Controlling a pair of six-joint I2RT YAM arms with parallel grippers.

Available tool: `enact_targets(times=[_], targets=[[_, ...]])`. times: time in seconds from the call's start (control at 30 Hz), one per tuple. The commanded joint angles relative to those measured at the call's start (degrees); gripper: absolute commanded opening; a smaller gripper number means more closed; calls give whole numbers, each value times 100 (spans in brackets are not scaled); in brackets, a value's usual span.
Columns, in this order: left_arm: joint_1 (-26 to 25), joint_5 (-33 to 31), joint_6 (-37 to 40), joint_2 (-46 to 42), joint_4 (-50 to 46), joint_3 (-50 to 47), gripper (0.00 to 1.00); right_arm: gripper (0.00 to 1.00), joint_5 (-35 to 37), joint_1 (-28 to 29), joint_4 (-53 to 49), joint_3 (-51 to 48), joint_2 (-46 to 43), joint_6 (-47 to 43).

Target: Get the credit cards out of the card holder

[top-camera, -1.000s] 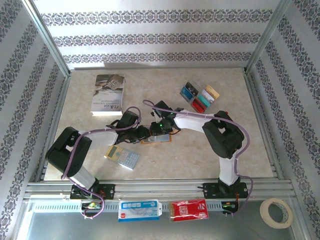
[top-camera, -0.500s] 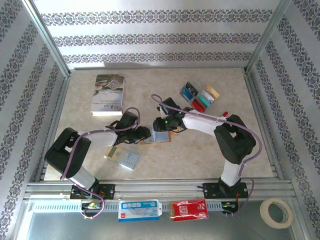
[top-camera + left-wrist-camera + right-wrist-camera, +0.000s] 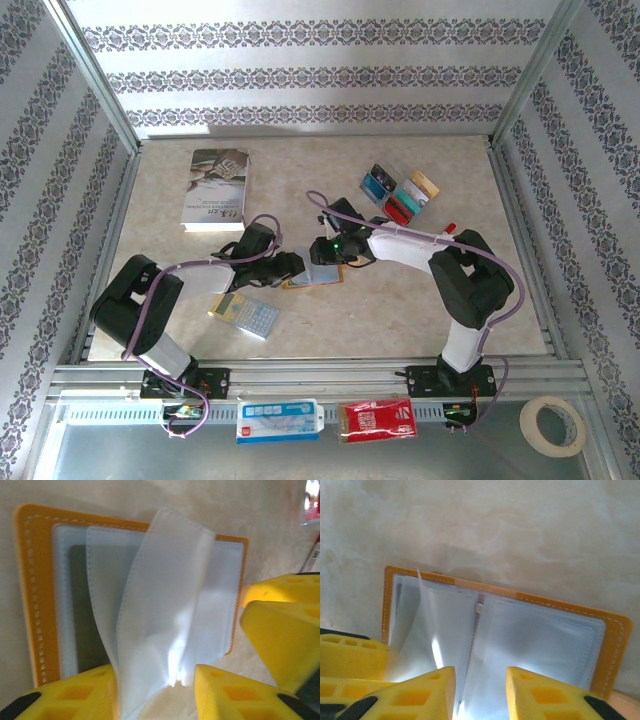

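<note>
The card holder (image 3: 319, 275) lies open on the table, orange-edged (image 3: 34, 585) with pale blue-grey clear sleeves (image 3: 540, 640). One sleeve leaf (image 3: 165, 595) stands up between the fingers of my left gripper (image 3: 157, 700), which is open at the holder's near-left edge (image 3: 296, 268). A dark shape (image 3: 82, 625) shows inside the left pocket. My right gripper (image 3: 480, 695) hovers open over the holder's spine, close above the sleeves (image 3: 329, 257). Its yellow fingers (image 3: 285, 630) appear beside the holder in the left wrist view. Several credit cards (image 3: 400, 194) lie spread on the table at the back right.
A grey book (image 3: 215, 188) lies at the back left. A grey-and-yellow calculator (image 3: 245, 315) sits near the left arm. Two packets (image 3: 377, 418) rest on the front rail and a tape roll (image 3: 553, 425) at the far right. Patterned walls enclose the table.
The right arm swung its elbow to the right and its gripper shifted slightly back-right over the holder. The left arm stayed almost still.
</note>
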Motion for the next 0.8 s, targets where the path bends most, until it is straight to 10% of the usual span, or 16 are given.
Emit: enact_targets(times=[0.0,0.77], targets=[[-94,225,-10,8,593,44,43,34,171,-106,57,-108,-270,72],[-812,57,7,926,369,1271,44,35,1070,-678,554,-1071,-1417,565]])
